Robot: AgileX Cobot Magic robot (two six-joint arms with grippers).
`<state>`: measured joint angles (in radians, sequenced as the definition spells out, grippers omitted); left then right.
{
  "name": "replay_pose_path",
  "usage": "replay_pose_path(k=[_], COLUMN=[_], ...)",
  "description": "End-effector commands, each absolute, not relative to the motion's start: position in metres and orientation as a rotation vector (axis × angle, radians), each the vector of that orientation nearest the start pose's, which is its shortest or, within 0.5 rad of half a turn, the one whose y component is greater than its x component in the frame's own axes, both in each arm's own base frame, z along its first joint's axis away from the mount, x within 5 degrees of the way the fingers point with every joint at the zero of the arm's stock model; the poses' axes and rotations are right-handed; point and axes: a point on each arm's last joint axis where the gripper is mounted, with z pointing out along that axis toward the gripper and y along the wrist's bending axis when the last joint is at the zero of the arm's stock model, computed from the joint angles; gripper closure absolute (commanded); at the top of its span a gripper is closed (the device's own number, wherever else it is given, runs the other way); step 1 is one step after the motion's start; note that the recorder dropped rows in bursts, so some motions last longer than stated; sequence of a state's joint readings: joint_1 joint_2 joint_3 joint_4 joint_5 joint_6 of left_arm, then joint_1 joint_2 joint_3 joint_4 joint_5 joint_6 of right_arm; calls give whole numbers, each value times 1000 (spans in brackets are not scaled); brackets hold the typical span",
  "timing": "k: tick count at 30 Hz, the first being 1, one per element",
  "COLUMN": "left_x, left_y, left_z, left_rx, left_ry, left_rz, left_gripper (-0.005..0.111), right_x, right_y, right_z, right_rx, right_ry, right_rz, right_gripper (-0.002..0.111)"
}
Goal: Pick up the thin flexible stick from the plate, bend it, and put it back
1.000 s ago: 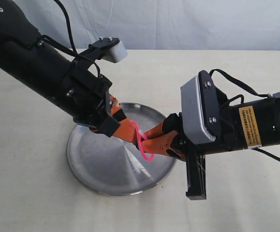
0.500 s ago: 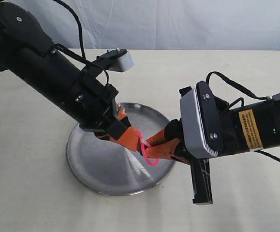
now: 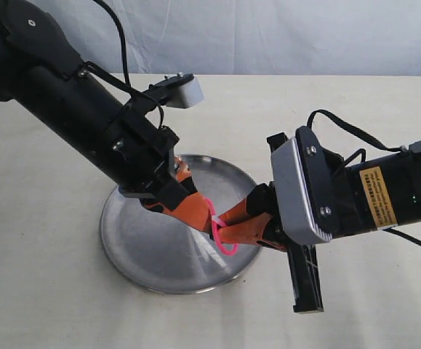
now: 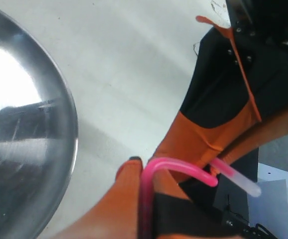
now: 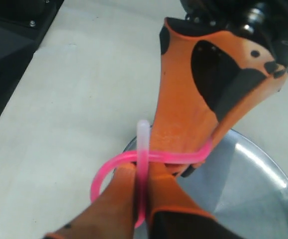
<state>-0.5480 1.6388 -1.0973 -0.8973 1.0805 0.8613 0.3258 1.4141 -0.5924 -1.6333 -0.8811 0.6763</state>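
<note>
The bright pink stick (image 3: 220, 231) is bent into a tight loop above the right part of the steel plate (image 3: 145, 251). My left gripper (image 3: 204, 212) is shut on one end of the stick (image 4: 176, 167), which curves out past its orange fingertips. From the right, my right gripper (image 3: 223, 231) is shut on the other end. In the right wrist view the stick (image 5: 109, 169) loops round and crosses itself, its pale tip pointing up between that gripper's fingers (image 5: 116, 199). The two grippers' fingertips nearly touch.
The plate lies on a pale cloth-covered table (image 3: 43, 283). A white wall or sheet stands behind the table. Both black arms lean in over the plate from left and right.
Both grippers have sunk slightly toward the plate. The stick's loop has tightened and shifted a little to the right.
</note>
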Motion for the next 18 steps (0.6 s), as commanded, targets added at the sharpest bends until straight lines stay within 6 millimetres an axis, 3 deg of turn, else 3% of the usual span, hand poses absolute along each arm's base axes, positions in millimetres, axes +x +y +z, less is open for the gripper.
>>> replay_pose_path(k=[1,11,18], left_x=[245,245,252], left_y=[-218,-217,-214], left_z=[248,249,245], left_rx=[1156,1182,1209], left_ry=[2427,2411,2382], left_rz=[-1092,-1091,-960], left_gripper=[107,107,107], right_x=[186,186,192], right_y=[148,149,151], right_z=[223,224,232], right_rx=[-1636,-1621,-1401], right_ry=[1263,1260,1396], right_rz=[796,808,915], right_gripper=[109,109,109])
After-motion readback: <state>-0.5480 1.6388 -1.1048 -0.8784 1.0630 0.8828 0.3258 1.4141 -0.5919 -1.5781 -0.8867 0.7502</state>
